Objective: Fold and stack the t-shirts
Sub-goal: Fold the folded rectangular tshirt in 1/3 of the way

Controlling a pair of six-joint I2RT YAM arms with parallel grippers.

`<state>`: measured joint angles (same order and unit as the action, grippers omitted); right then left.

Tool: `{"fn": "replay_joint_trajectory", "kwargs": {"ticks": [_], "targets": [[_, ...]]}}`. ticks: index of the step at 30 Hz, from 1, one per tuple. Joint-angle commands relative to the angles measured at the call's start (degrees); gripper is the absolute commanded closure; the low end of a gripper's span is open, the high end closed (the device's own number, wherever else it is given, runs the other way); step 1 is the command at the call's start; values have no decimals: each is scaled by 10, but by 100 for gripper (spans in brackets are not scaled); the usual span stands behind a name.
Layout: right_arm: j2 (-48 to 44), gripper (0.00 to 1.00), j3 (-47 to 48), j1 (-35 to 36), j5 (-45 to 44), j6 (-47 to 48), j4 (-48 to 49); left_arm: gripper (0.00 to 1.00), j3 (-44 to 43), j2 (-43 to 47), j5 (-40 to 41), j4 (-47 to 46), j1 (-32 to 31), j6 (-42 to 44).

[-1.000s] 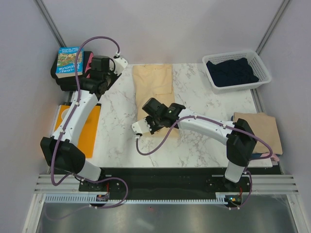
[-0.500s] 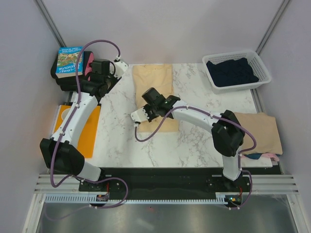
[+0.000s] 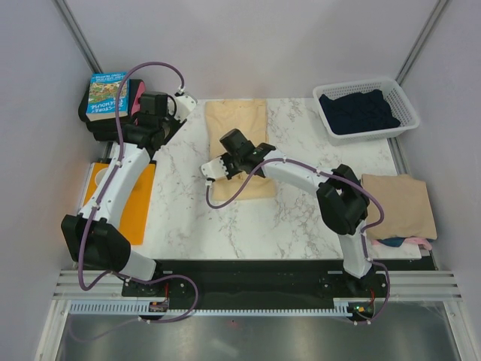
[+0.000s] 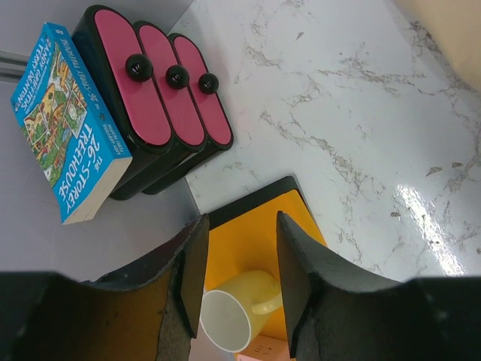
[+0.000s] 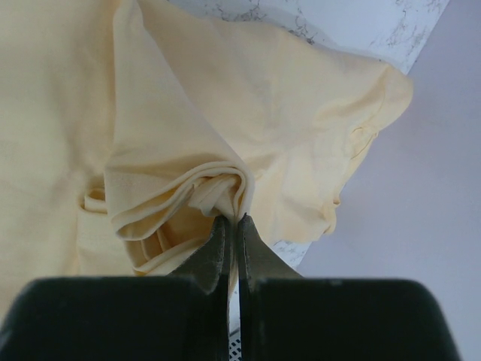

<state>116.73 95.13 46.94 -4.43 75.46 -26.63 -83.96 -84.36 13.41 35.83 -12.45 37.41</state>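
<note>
Pinching a bunched fold of the pale yellow t-shirt (image 5: 188, 113) between tightly pressed fingers, the right gripper (image 5: 231, 222) is working at the shirt's near-left edge, low over the marble table (image 3: 301, 218). From above, the shirt is lying lengthwise at the middle-back of the table, seemingly already narrowed into a long strip. The step in hand is probably carrying this near end over toward the far end.

The grip is gathering several layers at once, so the lift is best kept low and slow. Too quick a pull is likely to drag the whole strip along instead of folding it. Sweeping the pinched edge in a shallow arc, straight along the shirt's length, should be keeping the side edges lined up.

The left gripper (image 3: 183, 101) is hovering high to the left of the shirt with its fingers spread and holding nothing. It is too high to press the far end down while the right arm is folding. Releasing only once the cloth is lying flat matters too — a crumpled drop is going to need smoothing.

The tan t-shirt (image 3: 398, 203) is sitting folded at the table's right edge with the pink one (image 3: 413, 242) peeking out beneath it, while the dark navy one (image 3: 357, 113) is waiting in the white basket (image 3: 409, 109).
</note>
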Motion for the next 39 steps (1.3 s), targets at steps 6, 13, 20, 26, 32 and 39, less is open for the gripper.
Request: {"fn": "replay_joint_trajectory", "kwargs": {"ticks": [6, 13, 20, 26, 32, 39], "targets": [[2, 67, -20, -11, -18, -3, 89, 51, -5, -5, -6, -20, 2, 14], [-26, 2, -101, -10, -102, -39, 355, 51, -9, -13, -6, -20, 4, 17], [-56, 2, -68, -15, -140, -82, 369, 51, -11, -19, -13, -19, 3, 18], [-116, 3, -28, -29, -17, -174, 18, 51, 5, -6, -45, -17, 2, 37], [-184, 31, -185, -55, 102, -180, -76, 52, 58, 8, -122, -17, 2, 59], [-157, 100, -190, -57, 178, -207, -83, 54, 50, -12, -124, -17, 1, 44]]}}
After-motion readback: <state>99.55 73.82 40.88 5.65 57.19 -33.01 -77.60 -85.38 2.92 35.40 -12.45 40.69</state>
